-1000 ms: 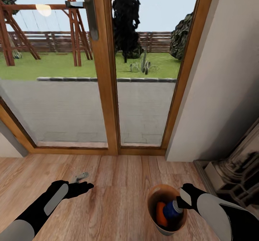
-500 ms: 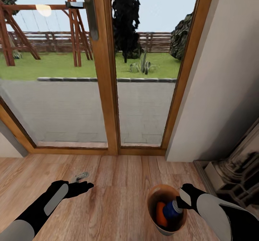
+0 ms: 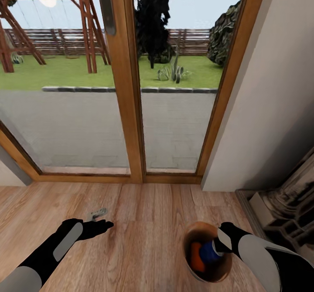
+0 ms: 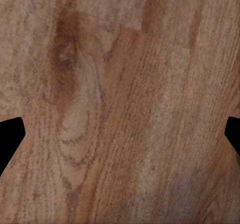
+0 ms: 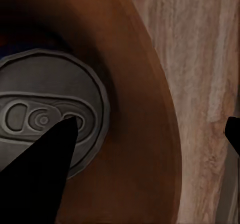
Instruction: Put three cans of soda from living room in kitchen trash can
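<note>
whole head view shifted since a moment ago, bin seen more from above: camera or base moved, arms look unmoved. probably start of carrying toward kitchen.

round tapered bin, glossy brown inside (image 3: 220, 276), near right edge of warm wood floor (image 3: 148, 244), by glass doors (image 3: 126, 87). dark blue can with pale top (image 3: 210, 252) and bright orange can (image 3: 197, 257) inside; third can not visible.

right gripper (image 3: 220, 239) at bin rim; grip on rim likely, cannot tell.

left gripper (image 3: 102, 225) low over floor, fingers spread wide, holding nothing.
</note>
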